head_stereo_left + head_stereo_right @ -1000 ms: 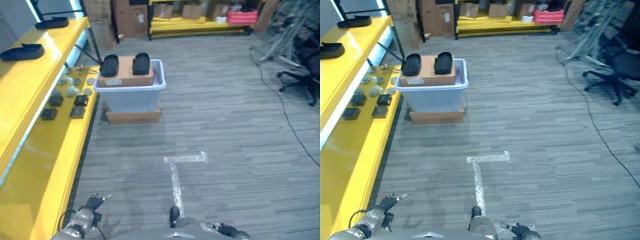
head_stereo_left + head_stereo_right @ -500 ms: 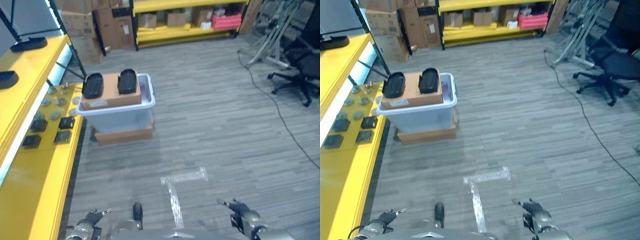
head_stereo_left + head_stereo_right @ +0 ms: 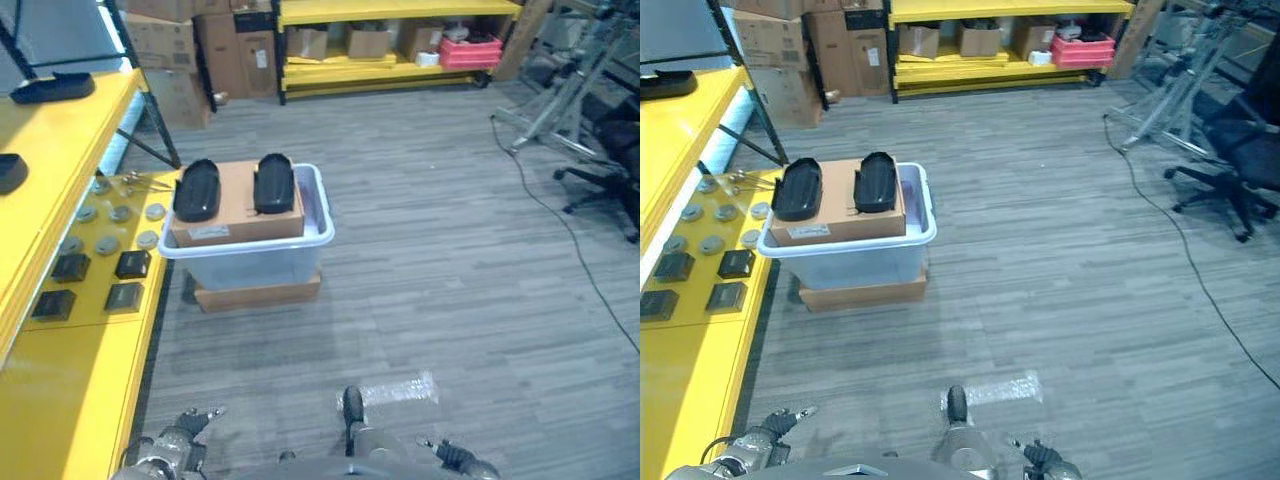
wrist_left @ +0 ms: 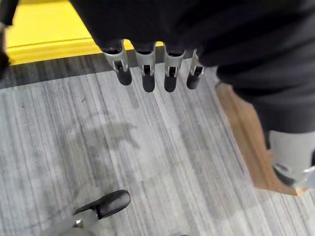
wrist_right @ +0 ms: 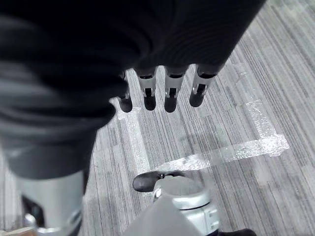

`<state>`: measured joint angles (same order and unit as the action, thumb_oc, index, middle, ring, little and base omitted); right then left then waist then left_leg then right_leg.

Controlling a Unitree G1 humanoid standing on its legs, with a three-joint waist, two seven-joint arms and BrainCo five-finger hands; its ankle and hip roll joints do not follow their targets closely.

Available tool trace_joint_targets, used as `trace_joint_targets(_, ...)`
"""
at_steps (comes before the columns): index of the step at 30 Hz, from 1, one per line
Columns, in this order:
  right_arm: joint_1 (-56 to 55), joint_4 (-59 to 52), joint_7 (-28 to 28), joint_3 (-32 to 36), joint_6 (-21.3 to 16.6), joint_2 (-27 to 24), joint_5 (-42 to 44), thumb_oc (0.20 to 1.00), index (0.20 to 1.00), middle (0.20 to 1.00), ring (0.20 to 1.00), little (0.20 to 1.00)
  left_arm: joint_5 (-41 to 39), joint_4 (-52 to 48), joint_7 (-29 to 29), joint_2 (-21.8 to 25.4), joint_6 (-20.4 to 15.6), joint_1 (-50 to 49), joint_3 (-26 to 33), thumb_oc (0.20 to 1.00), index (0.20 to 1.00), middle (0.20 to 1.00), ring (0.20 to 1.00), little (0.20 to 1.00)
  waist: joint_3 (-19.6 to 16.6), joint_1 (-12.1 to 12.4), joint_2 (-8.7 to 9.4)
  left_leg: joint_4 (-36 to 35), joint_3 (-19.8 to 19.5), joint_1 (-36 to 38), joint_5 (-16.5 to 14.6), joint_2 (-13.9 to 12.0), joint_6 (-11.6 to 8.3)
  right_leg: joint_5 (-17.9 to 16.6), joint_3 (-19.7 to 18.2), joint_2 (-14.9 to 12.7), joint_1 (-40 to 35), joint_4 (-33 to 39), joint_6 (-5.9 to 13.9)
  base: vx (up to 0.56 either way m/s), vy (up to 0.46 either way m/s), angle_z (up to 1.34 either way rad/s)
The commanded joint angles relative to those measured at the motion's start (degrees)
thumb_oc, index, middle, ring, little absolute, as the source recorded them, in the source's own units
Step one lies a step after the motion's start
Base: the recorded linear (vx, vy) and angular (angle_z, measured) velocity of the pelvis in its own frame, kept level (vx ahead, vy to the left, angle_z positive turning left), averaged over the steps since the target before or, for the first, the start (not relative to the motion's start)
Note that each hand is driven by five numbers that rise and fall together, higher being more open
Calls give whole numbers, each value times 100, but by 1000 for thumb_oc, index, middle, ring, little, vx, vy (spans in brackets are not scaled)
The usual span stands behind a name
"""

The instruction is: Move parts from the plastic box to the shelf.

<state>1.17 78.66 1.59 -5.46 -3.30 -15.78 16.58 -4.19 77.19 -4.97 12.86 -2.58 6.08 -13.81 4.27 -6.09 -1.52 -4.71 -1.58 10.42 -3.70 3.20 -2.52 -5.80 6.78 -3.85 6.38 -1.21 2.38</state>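
Parts [image 3: 236,187]: on plastic box [image 3: 250,235], well ahead, left-hand side.
Left hand [image 4: 147,66]: nearer, seemingly; fingers straight, empty.
Right hand [image 5: 167,86]: same.

I'm in a warehouse-like workshop, yellow shelving [image 3: 60,200], stacked cardboard boxes [image 3: 200,50], grey plank floor [image 3: 450,250], office chair [image 3: 1230,160]

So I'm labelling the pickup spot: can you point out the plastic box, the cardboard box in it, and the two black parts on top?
plastic box [image 3: 250,262]: left eye view, front wall.
cardboard box [image 3: 236,210]: left eye view, bare top.
black parts [image 3: 196,189]: left eye view, middle of the left one.
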Motion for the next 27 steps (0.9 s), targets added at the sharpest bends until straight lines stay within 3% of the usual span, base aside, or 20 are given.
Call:
trace_joint_targets(1, 394, 55, -9, -7, -70, -464, 71, 1000, 1000, 1000, 1000, 1000, -133, -195, -75, -123, -149, 344, 126, 1000, 1000, 1000, 1000, 1000, 347, 205, 34, 2105, 95, -714, 321, -513, -367, 184, 48, -329, -679, 146, 379, 127, -191, 55)
trace_joint_targets(2, 435, 53, -12, -76, -56, -514, -46, 1000, 1000, 1000, 1000, 1000, -213, -265, -73, -194, -187, 348, 123, 1000, 1000, 1000, 1000, 1000, 431, 274, 37, 2562, -96, -925, 416, -334, -428, 189, 112, -375, -811, 218, 339, 185, -205, 50)
trace_joint_targets(4, 513, -18, -9, -185, -40, -561, -191, 1000, 1000, 1000, 1000, 1000, -310, -270, -36, -254, -196, 305, 108, 1000, 1000, 1000, 1000, 1000, 507, 368, 62, 2512, 17, -1196, 537, -312, -470, 247, 178, -432, -1011, 317, 310, 165, -129, 15)
trace_joint_targets(6, 572, -98, -15, -223, -48, -604, -213, 1000, 1000, 1000, 1000, 1000, -305, -193, -6, -300, -167, 205, 117, 1000, 1000, 1000, 1000, 1000, 482, 455, 18, 1738, 205, -1214, 436, -455, -376, 352, 232, -446, -1149, 379, 341, 249, 8, 16)
trace_joint_targets(7, 660, -278, 45, -238, -96, -651, -164, 1000, 1000, 1000, 1000, 1000, -245, -24, -27, -340, -128, 106, 114, 1000, 1000, 1000, 1000, 1000, 453, 507, -101, 800, 282, -1257, 700, -721, -335, 453, 267, -407, -1233, 357, 386, 276, 41, 11)
trace_joint_targets(8, 658, -280, 45, -238, -95, -652, -164, 1000, 1000, 1000, 1000, 1000, -245, -23, -27, -341, -129, 106, 113, 1000, 1000, 1000, 1000, 1000, 461, 510, -99, 780, 285, -1236, 708, -719, -335, 457, 265, -409, -1243, 355, 386, 239, 70, -1)
trace_joint_targets(10, 729, -412, 92, -207, -145, -678, -109, 1000, 1000, 1000, 1000, 1000, -183, 103, -37, -359, -99, 34, 99, 1000, 1000, 1000, 1000, 1000, 435, 496, -175, 354, 363, -1384, 1099, -905, -450, 566, 292, -385, -1364, 389, 428, 192, 83, -3)
trace_joint_targets(13, 799, -587, -74, -315, -162, -605, -45, 1000, 1000, 1000, 1000, 1000, -130, 155, -52, -266, -88, -60, 215, 1000, 1000, 1000, 1000, 1000, 355, 566, -149, 533, 604, -1319, 1038, -1003, -462, 715, 341, -411, -1563, 349, 495, 244, 121, -19)
trace_joint_targets(16, 768, -889, 22, -379, -227, -485, -181, 1000, 1000, 1000, 1000, 1000, -205, 116, -74, -177, -102, -132, 318, 1000, 1000, 1000, 1000, 1000, 246, 655, -94, 469, 675, -1136, 873, -883, -276, 743, 338, -584, -1467, -284, 607, 168, 180, -8)
trace_joint_targets(17, 767, -1483, 173, -341, -303, -445, -252, 1000, 1000, 1000, 1000, 1000, -181, 68, -112, -127, -101, -132, 327, 1000, 1000, 1000, 1000, 1000, 311, 596, -101, 417, 752, -938, 718, -787, -88, 499, 164, -702, -1034, -1115, 786, 145, 363, -7)
trace_joint_targets(18, 783, -1981, 258, -308, -341, -482, -269, 1000, 1000, 1000, 1000, 1000, -112, -19, -166, -59, -114, -133, 259, 1000, 1000, 1000, 1000, 1000, 442, 461, -142, 374, 694, -874, 710, -771, 18, 281, -225, -560, -588, -1757, 874, 98, 293, -11)
trace_joint_targets(19, 779, -1987, 260, -306, -337, -482, -270, 1000, 1000, 1000, 1000, 1000, -112, -20, -166, -59, -114, -133, 258, 1000, 1000, 1000, 1000, 1000, 437, 477, -136, 372, 710, -874, 709, -767, 19, 293, -244, -564, -565, -1783, 876, 129, 182, -21)
trace_joint_targets(20, 837, -2284, 406, -286, -365, -492, -266, 1000, 1000, 1000, 1000, 1000, -116, -20, -206, 15, -121, -103, 278, 1000, 1000, 1000, 1000, 1000, 420, 427, -151, 163, 722, -780, 689, -736, 5, 398, -373, -529, -431, -1336, 820, 92, 47, -11)
trace_joint_targets(21, 832, -2289, 408, -285, -362, -491, -267, 1000, 1000, 1000, 1000, 1000, -116, -20, -206, 16, -122, -105, 277, 1000, 1000, 1000, 1000, 1000, 429, 426, -152, 152, 720, -760, 690, -738, 3, 400, -369, -527, -451, -1327, 820, 140, 51, 5)
trace_joint_targets(23, 945, -3108, 665, -336, -372, -611, -536, 1000, 1000, 1000, 1000, 1000, -152, -140, -372, 169, -154, 85, 362, 1000, 1000, 1000, 1000, 1000, 444, 387, -85, 15, 660, -700, 639, -708, -61, 139, -219, -710, -316, -252, 806, 150, -57, 12)
trace_joint_targets(27, 958, -3414, 978, -306, -286, -647, -915, 1000, 1000, 1000, 1000, 1000, -182, -291, -493, 136, -157, 52, 382, 1000, 1000, 1000, 1000, 1000, 350, 433, 36, 20, 643, -609, 597, -767, -109, 138, -51, -735, -583, 21, 800, 136, -92, 22)
